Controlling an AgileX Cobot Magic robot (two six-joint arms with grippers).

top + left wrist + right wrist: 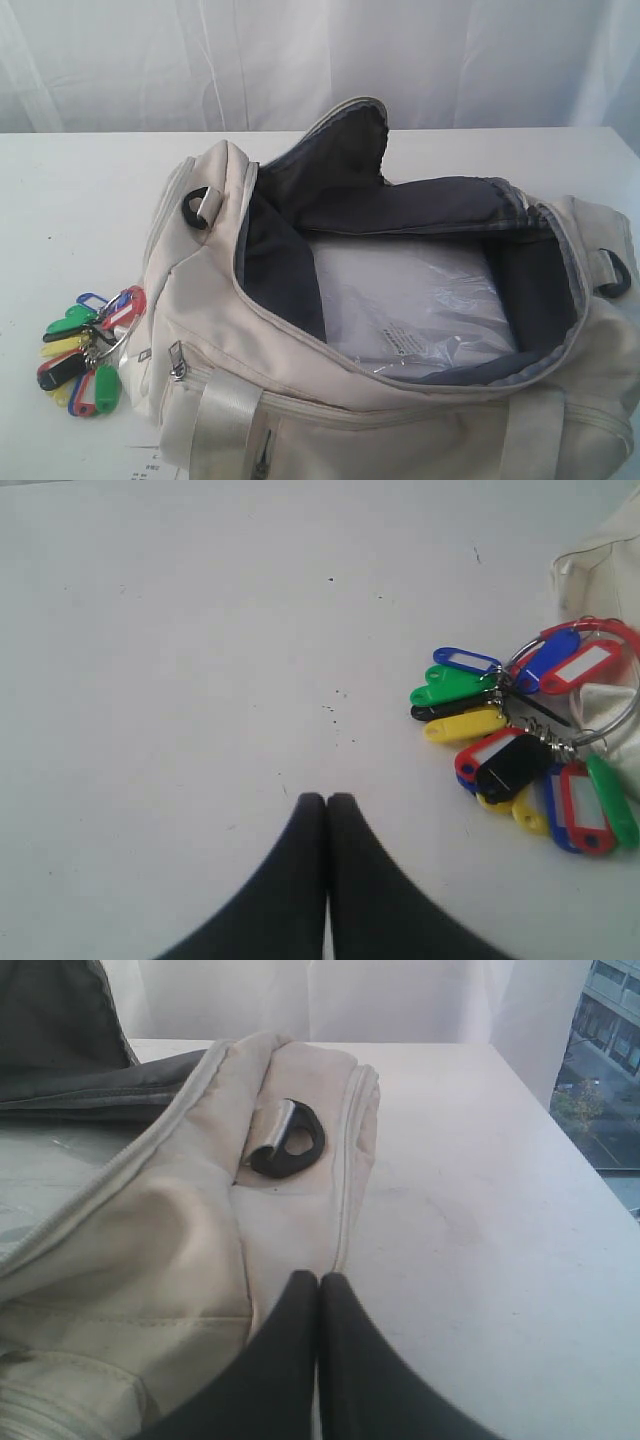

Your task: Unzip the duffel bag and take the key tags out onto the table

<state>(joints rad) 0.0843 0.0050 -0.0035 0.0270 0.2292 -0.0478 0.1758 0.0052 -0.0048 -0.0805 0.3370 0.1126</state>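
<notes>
The cream duffel bag (400, 400) lies on the white table (70, 220) with its top zipper wide open, showing the dark grey lining. The key tags (85, 352), a colourful bunch on a metal ring, rest on the tabletop against the bag's left end; the left wrist view shows the key tags (530, 745) beside a corner of the bag (600, 570). My left gripper (326, 800) is shut and empty, hovering over bare table apart from the tags. My right gripper (318, 1278) is shut and empty, above the bag's end (290, 1090). Neither gripper appears in the exterior view.
A clear plastic-wrapped white packet (410, 300) lies inside the open bag. A black D-ring (288, 1143) sits on the bag's right end, another D-ring (197, 207) on the left end. The table edge (560, 1140) runs close on the right, with white curtains behind.
</notes>
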